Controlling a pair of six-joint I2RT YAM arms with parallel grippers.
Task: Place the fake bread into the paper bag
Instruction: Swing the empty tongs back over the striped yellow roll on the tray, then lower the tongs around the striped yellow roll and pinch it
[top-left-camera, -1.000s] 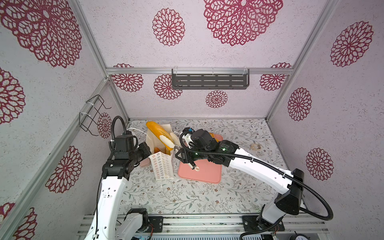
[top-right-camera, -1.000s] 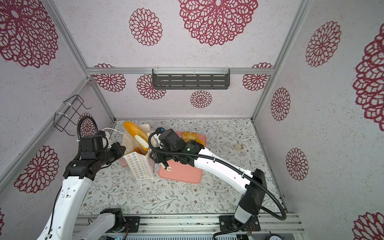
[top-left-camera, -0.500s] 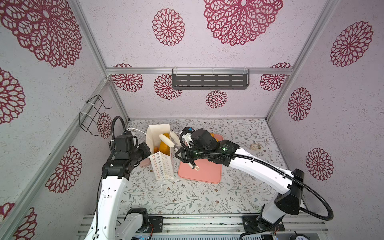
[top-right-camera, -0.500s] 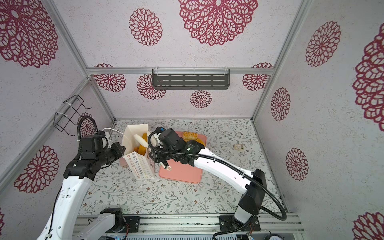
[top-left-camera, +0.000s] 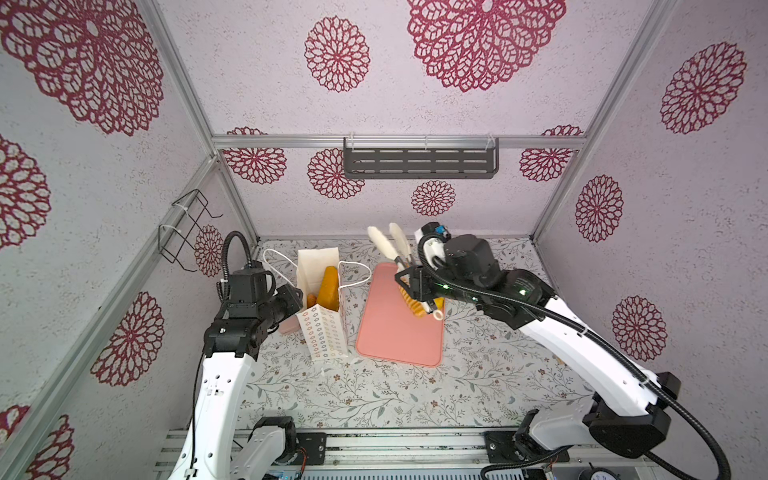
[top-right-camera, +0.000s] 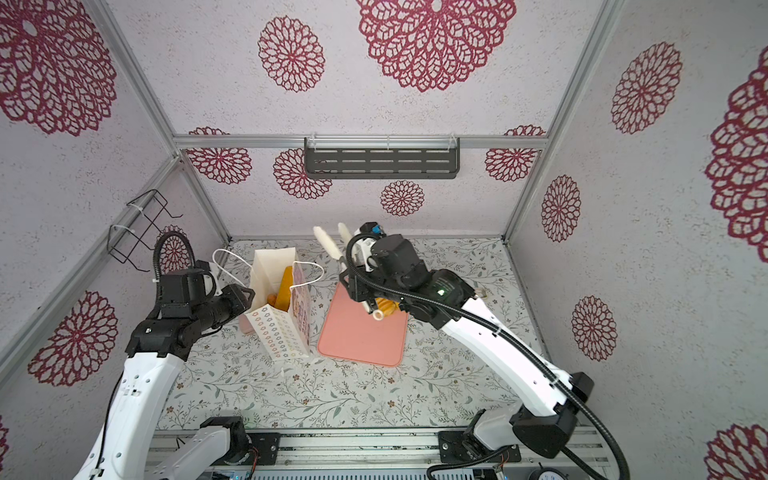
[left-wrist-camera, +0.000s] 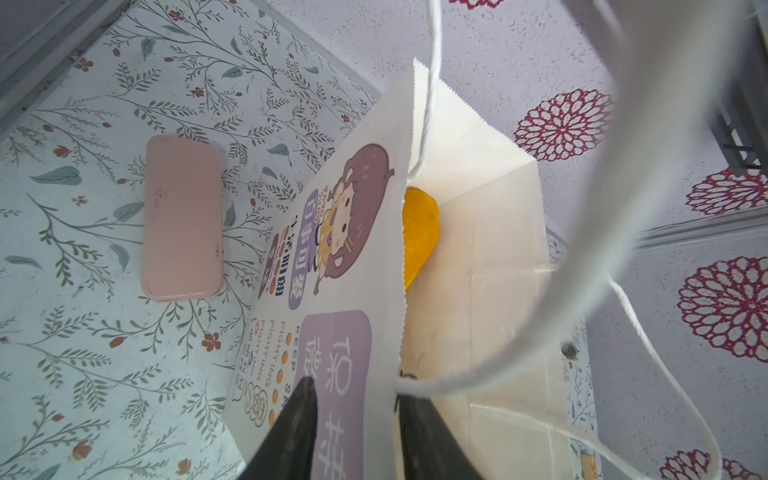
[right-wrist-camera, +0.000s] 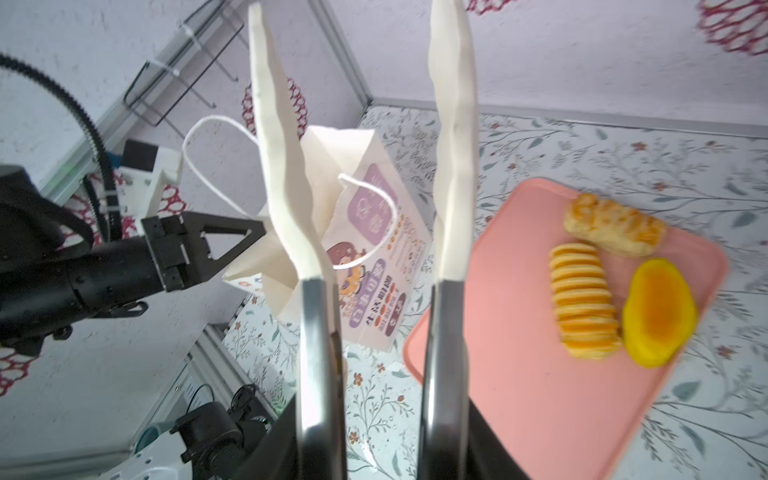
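My left pincer (left-wrist-camera: 357, 399) stands parted astride the rim of the paper bag (top-left-camera: 326, 332), centre left; my right pincer (top-left-camera: 417, 289) grips empty tongs (right-wrist-camera: 453, 166) over three pieces of fake bread (right-wrist-camera: 584, 299) on the pink tray (top-left-camera: 395, 336). Unheld, the bag could topple if nudged

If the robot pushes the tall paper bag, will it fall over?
It could probably tip: the paper bag stands tall on a narrow base. Its thin walls look floppy, likely to crumple rather than push back. The bread leaning inside may steady it a little.
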